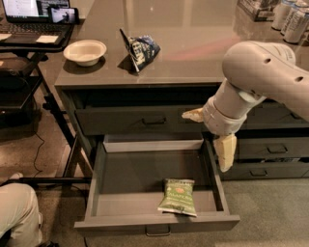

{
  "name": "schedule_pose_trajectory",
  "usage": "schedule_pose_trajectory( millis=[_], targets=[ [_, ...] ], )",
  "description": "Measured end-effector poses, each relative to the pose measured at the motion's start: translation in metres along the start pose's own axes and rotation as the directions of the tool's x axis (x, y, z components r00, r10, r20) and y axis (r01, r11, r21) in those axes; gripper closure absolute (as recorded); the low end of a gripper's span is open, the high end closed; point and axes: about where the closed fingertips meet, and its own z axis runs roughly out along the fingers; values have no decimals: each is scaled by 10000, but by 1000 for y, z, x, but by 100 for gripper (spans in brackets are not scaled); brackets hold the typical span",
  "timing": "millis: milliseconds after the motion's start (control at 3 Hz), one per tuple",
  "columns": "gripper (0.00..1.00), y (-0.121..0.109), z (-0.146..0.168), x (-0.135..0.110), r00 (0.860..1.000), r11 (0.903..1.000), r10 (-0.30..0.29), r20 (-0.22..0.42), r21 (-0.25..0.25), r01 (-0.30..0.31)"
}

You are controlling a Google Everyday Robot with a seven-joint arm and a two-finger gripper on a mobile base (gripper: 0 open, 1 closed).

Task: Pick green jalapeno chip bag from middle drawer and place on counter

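Note:
The green jalapeno chip bag lies flat near the front of the open middle drawer, right of its centre. The drawer is pulled far out, below the shallower closed drawer. My gripper hangs at the end of the pale arm, over the drawer's right rear corner, above and right of the bag. Its two pale fingers are spread apart and hold nothing. The glossy grey-brown counter stretches behind the arm.
A dark blue-and-white chip bag and a white bowl stand on the counter's left part. Cans stand at the far right. A black side table with a laptop is at the left. A person's knee shows bottom left.

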Motion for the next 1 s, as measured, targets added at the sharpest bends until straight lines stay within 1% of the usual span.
schedule_pose_trajectory(
  millis=[333,667,1000],
  targets=[
    [0,2,33,11,9983,9982,-587,7,-108,587],
    [0,11,86,24,9855,9850,-1662,334,-412,1675],
    [0,23,135,28,9456,9490,-3102,975,-278,3142]
  ],
)
